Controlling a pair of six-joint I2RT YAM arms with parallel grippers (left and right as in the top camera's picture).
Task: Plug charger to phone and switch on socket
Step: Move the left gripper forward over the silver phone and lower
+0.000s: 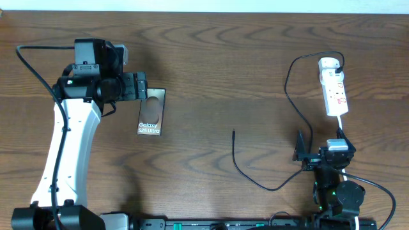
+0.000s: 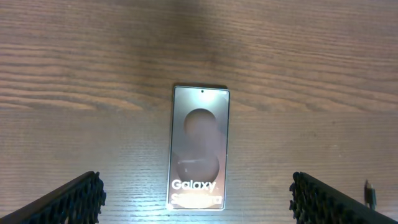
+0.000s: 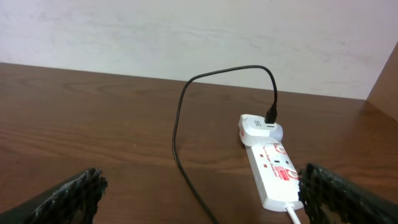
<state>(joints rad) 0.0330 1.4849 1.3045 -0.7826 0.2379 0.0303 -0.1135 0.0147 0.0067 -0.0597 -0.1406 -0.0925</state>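
The bronze-brown phone (image 1: 151,112) lies flat on the wooden table, its "Galaxy" lettering toward the front edge. My left gripper (image 1: 142,87) hovers open over its far end. In the left wrist view the phone (image 2: 200,146) sits between the wide-apart fingers of that gripper (image 2: 194,180), untouched. The charger cable (image 1: 289,83) loops from the white adapter (image 1: 329,64) on the socket (image 1: 335,89) down to its free plug tip (image 1: 234,133), which lies loose at mid-table. My right gripper (image 1: 323,152) is open and empty in front of the socket (image 3: 273,168); the cable (image 3: 177,124) runs between its fingers.
The socket's white cord (image 1: 340,124) runs back toward my right arm. The black cable passes right by the right gripper's left finger (image 1: 300,147). The plug tip (image 2: 370,193) also shows at the right edge of the left wrist view. A pale wall (image 3: 186,31) stands behind the table.
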